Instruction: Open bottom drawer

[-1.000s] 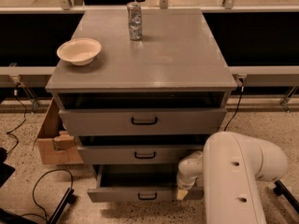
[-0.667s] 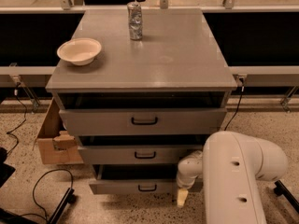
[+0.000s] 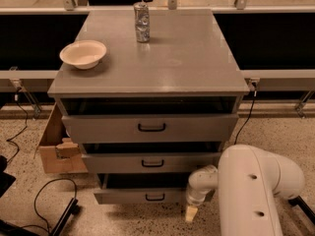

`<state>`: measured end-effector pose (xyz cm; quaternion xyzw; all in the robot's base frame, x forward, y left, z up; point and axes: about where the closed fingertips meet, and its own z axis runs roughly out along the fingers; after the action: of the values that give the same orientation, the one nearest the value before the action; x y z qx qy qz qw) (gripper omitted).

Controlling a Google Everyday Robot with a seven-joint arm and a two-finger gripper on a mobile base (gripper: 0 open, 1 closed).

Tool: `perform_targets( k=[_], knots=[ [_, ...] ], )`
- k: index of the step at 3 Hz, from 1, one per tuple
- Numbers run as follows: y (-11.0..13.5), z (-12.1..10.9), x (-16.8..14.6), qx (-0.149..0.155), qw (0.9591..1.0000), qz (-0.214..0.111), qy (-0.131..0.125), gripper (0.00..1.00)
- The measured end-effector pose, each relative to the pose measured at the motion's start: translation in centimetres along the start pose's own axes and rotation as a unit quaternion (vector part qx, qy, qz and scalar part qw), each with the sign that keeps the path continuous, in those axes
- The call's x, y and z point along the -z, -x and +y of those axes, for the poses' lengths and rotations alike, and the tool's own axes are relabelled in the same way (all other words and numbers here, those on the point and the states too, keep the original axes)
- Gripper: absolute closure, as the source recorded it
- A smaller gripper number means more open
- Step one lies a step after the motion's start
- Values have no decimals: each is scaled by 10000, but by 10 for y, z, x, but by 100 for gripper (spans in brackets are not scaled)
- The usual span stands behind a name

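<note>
You have dim, warm overhead light: soft glare on the desk, while the hand sits low in gloom beside the bottom drawer.

text — none legible | claw — beside bottom drawer

Cabinet: smooth matt grey top, faint sheen.
Bottom drawer: same matt grey front.
Can, on the cabinet: shiny crinkled metal.
Bowl, on the cabinet: matt cream.
My gripper, low at the cabinet's front right: pale, matt.
</note>
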<state>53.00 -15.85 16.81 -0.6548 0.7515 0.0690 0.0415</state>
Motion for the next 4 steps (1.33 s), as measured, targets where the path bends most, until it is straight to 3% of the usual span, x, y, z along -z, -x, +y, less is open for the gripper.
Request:
perform_targets(
  k=[1,3,4],
  knots=[
    [-8,31,-9,-72,9996,-28,255,39],
    [-8,31,-6,-72,9996,-28,255,85],
    [-12,59,-2,-136,9994,43,323,100]
  ],
)
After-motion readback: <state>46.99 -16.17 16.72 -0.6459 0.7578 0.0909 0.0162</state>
